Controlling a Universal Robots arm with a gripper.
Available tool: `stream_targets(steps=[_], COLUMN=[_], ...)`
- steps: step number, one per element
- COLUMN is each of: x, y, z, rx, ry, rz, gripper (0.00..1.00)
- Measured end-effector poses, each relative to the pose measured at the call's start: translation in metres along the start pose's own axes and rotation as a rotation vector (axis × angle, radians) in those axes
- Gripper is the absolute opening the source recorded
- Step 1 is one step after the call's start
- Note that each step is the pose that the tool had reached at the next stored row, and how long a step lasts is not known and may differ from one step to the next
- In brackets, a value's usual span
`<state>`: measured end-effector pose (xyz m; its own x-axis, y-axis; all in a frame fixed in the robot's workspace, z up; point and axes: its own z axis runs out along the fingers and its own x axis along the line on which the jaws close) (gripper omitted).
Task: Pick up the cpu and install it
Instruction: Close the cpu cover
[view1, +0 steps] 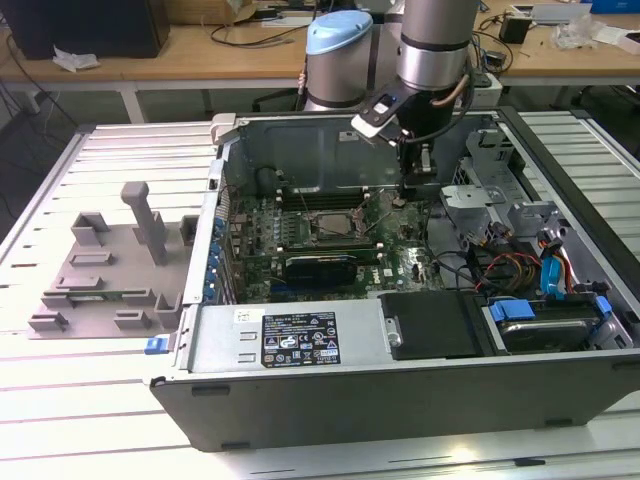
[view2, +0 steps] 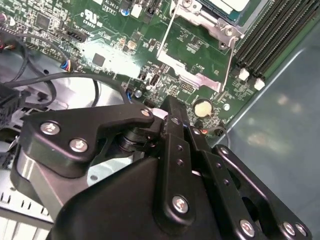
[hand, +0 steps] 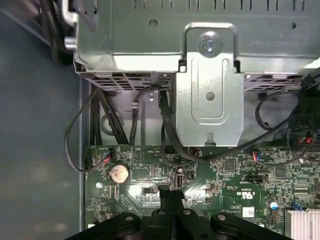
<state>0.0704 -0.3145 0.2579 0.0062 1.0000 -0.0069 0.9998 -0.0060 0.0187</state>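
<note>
Exterior view: slatted table (view1: 60, 420) carrying an open computer case (view1: 400, 400), with a grey tray (view1: 100, 275) lying beside it on the exterior view's left. Arm (view1: 435, 40) reaching down into the case toward the green motherboard (view1: 300, 225). Gripper (view1: 405, 192) low over the board, fingers pressed together in both wrist views, near a coin battery (hand: 119, 173). Cpu (view2: 231, 5) seated in the socket (view2: 210, 20), apart from the gripper.

I see a pale slatted table (view1: 60, 420) running under everything, bright with glare near the front. Behind it stand wooden desks (view1: 200, 55) strewn with cables (view1: 255, 35), over dark floor (view1: 20, 130).
</note>
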Motion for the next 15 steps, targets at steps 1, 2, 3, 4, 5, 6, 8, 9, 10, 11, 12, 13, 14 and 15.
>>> stream_targets(steps=[1,2,3,4,5,6,8,9,10,11,12,13,14,15], x=[0.0000,0.0000,0.0001,0.0001,0.0001,0.0002,0.0003,0.0004,0.0004,0.0005,0.0005,0.0006,0.0008,0.0009], y=[0.0000,-0.0001,-0.0004,-0.0011,-0.0019,-0.0037,-0.0075,-0.0088,-0.0106,-0.0133,-0.0151,-0.0170,-0.0191,-0.0207], z=[0.0033,0.0057,0.0071,0.0080,0.0084,0.0089,0.0093,0.0093,0.0093,0.0092,0.0091,0.0092,0.0091,0.0091], rx=[0.0012,0.0016,0.0017,0.0017,0.0017,0.0017,0.0017,0.0018,0.0017,0.0016,0.0015,0.0015,0.0014,0.0013], ry=[0.0001,0.0000,0.0000,0.0000,-0.0002,0.0000,-0.0002,-0.0002,-0.0001,-0.0002,-0.0003,0.0001,0.0000,0.0000], rz=[0.000,0.000,0.000,0.000,0.000,0.000,0.000,0.000,0.000,0.000,0.000,0.000,0.000,0.000], gripper=[0.11,0.11,0.11,0.11,0.11,0.11,0.11,0.11,0.11,0.11,0.11,0.11,0.11,0.11])
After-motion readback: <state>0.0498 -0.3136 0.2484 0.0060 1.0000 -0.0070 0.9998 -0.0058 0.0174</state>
